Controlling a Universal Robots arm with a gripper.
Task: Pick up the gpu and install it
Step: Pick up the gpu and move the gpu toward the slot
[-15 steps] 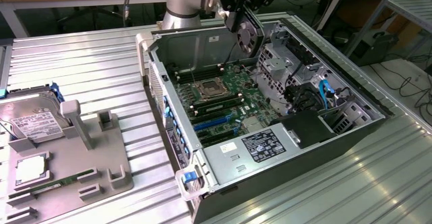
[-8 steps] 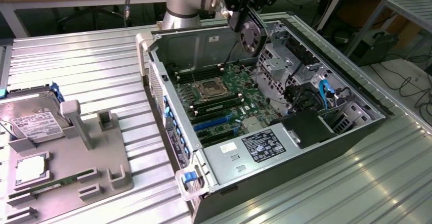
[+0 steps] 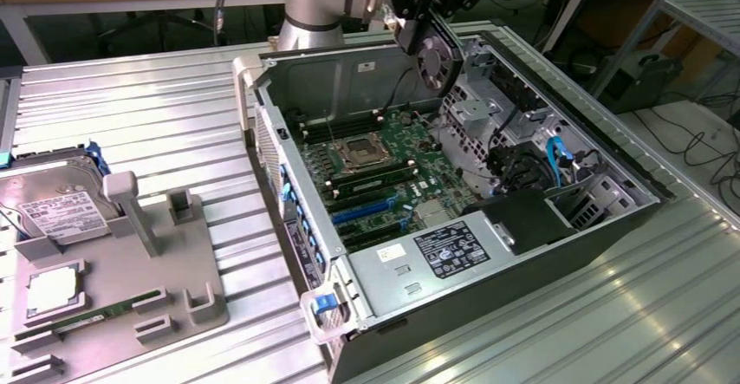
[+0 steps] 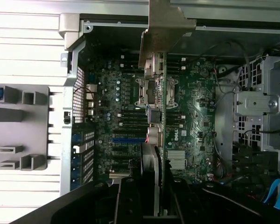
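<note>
The gpu (image 3: 438, 55), a thin black card with a round fan, hangs on edge above the far end of the open computer case (image 3: 269, 133). My gripper (image 3: 418, 11) is shut on its upper end. In the wrist view the gpu (image 4: 155, 140) is seen edge-on, running out from my gripper (image 4: 154, 198) over the motherboard (image 4: 196, 107). Its pale metal bracket (image 4: 165, 28) lies toward the case's wall. The card is clear of the board and touches no slot. Blue card slots (image 3: 364, 212) lie on the motherboard (image 3: 382, 172) below, nearer the front.
A grey fixture (image 3: 151, 263) stands at the exterior view's left, with a silver hard drive (image 3: 58, 211), a processor chip (image 3: 52, 289) and a green memory stick (image 3: 99, 310). Inside the case are drive cages (image 3: 509, 107), cables with blue connectors (image 3: 553, 163) and a power supply (image 3: 445, 250).
</note>
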